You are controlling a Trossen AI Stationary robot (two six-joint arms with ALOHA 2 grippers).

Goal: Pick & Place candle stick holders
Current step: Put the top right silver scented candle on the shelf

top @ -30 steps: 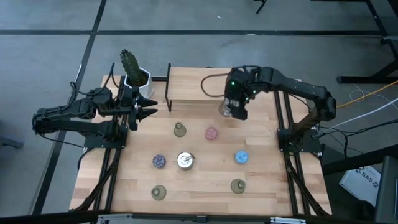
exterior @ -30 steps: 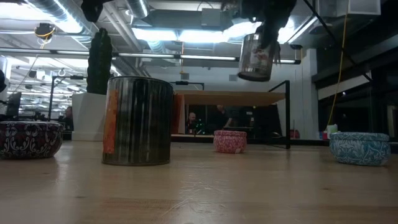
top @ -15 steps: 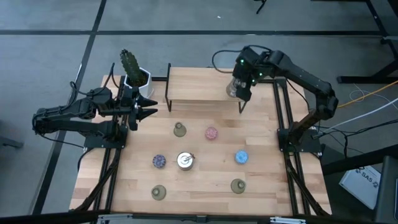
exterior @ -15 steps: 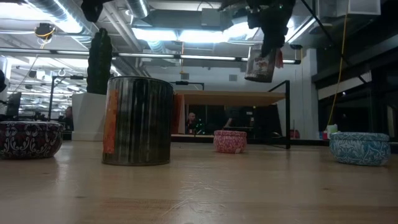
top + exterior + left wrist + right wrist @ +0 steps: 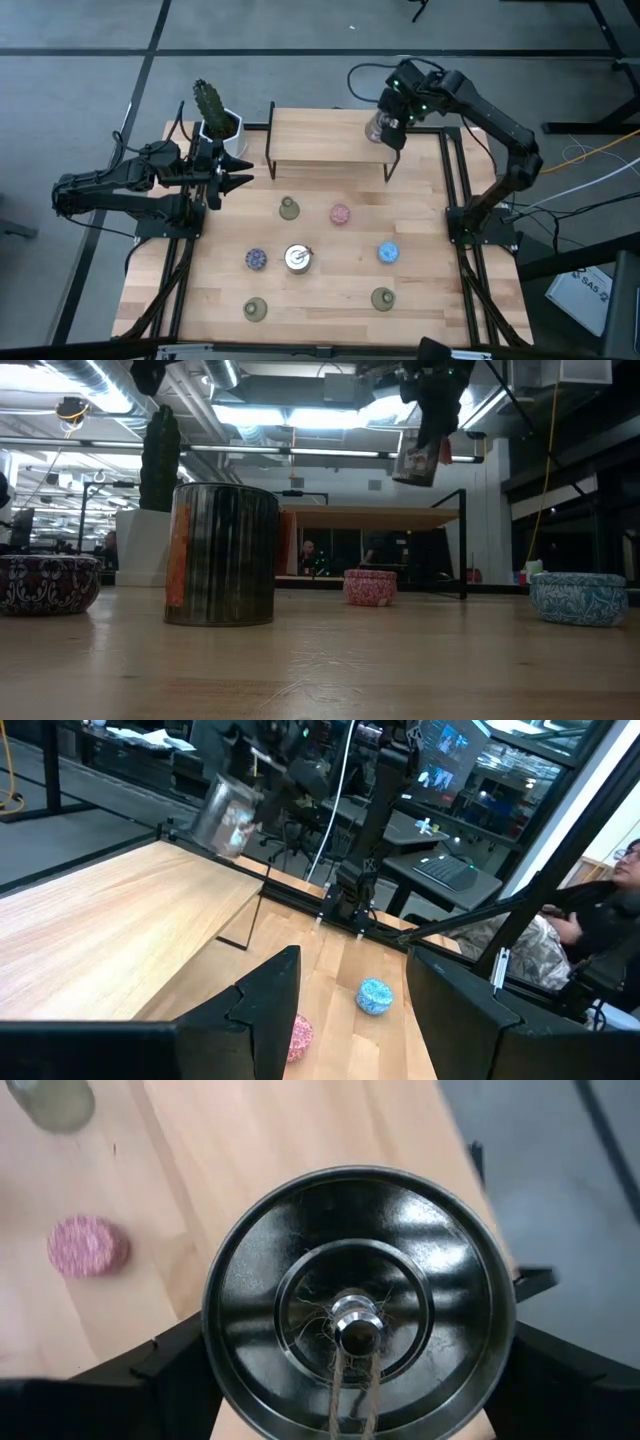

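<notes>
My right gripper (image 5: 392, 125) is shut on a shiny silvery-glass cup (image 5: 377, 128), held in the air over the right end of the raised wooden shelf (image 5: 320, 140). The cup also shows in the low view (image 5: 418, 458) and fills the right wrist view (image 5: 358, 1295). A second silvery cup (image 5: 297, 258) stands on the table among a pink holder (image 5: 340, 214), a blue holder (image 5: 388, 252), a dark speckled holder (image 5: 256, 259) and three olive-green ones (image 5: 289, 208) (image 5: 256, 309) (image 5: 382, 298). My left gripper (image 5: 240, 172) waits open at the table's left edge, holding nothing. My right gripper pinches the cup's round outer wall (image 5: 215, 1350) between its two fingers (image 5: 175, 1365), one on each side. The fingers slant down from above. The cup hangs clear above the shelf, tilted, with its open mouth toward the wrist camera.
A white pot with a green cactus (image 5: 215, 118) stands at the table's far left corner, beside the shelf's black left leg (image 5: 271, 140). The shelf's black right leg (image 5: 388, 165) stands below the held cup. Bare wood lies along the table's near edge (image 5: 320, 325).
My right gripper has carried the cup up and toward the table's far right, from in front of the shelf's near edge to above the shelf's right end, rolling a little on the way. The cup stays held and clear.
</notes>
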